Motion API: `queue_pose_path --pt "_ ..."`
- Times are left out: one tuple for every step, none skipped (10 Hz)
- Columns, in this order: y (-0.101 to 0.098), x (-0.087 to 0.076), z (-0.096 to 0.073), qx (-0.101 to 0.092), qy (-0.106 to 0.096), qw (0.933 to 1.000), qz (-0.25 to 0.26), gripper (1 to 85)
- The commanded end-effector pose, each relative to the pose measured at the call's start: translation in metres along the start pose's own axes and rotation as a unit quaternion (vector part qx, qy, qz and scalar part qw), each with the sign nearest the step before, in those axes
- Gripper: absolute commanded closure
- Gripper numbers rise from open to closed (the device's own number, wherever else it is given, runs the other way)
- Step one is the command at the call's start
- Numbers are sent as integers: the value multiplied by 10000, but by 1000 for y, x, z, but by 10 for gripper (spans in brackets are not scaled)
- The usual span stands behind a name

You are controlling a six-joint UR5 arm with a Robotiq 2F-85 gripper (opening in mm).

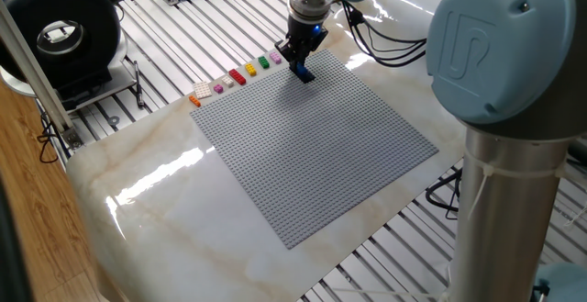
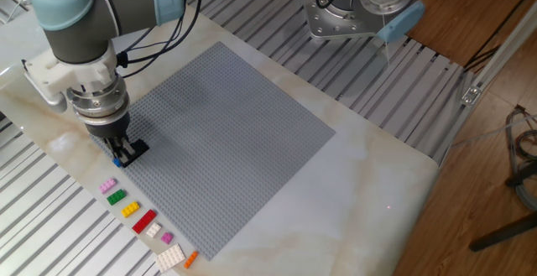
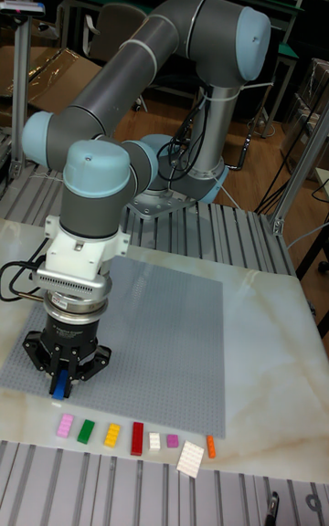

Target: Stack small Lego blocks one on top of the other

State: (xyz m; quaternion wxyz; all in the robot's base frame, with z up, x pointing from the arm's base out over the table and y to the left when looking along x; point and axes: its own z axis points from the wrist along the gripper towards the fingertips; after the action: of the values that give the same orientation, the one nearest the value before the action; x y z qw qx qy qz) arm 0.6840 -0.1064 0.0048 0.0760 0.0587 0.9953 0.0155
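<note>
My gripper (image 3: 62, 378) stands upright over the near left corner of the grey baseplate (image 3: 164, 334), with a blue brick (image 3: 60, 387) between its black fingers. The other fixed view shows the gripper (image 2: 122, 152) low over the plate, with the blue brick (image 2: 118, 161) at its tips. I cannot tell whether a dark navy brick lies under it. Loose small Lego blocks lie in a row on the marble beside the plate: pink (image 3: 65, 426), green (image 3: 87, 431), yellow (image 3: 111, 435), red (image 3: 137, 438) and orange (image 3: 210, 447).
A small white brick (image 3: 154, 441) and a larger white plate (image 3: 191, 458) lie in the same row. The marble top (image 1: 165, 210) sits on slatted aluminium. A black round device (image 1: 60, 36) stands at the far left, and the arm's base (image 2: 352, 7) sits behind the plate.
</note>
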Motion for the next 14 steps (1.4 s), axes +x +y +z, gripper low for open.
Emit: queue_pose_path --pt "3 -4 0 -93 -60 9999 74 847" --pt "4 -3 -1 -114 -42 9999 93 847" --pt "6 -2 -2 -143 -31 9998 113 847" --pt "7 -4 0 -179 -73 9998 111 847" --pt "7 -6 1 -183 -111 9997 96 847" --pt "7 -8 1 -187 -142 9997 89 847" --pt "7 -9 2 -199 -179 9996 82 847" --pt "7 -10 3 -210 -209 9995 69 847" --pt "6 -10 3 -195 -218 9996 51 847" --pt "4 -11 3 -168 -245 9996 30 847" --pt "5 -12 3 -200 -264 9994 28 847" --pt "3 -8 1 -156 -208 9997 13 847" --pt "0 -6 -1 -113 -166 9998 7 847" --pt "-3 -5 -1 -60 -172 9998 -33 847"
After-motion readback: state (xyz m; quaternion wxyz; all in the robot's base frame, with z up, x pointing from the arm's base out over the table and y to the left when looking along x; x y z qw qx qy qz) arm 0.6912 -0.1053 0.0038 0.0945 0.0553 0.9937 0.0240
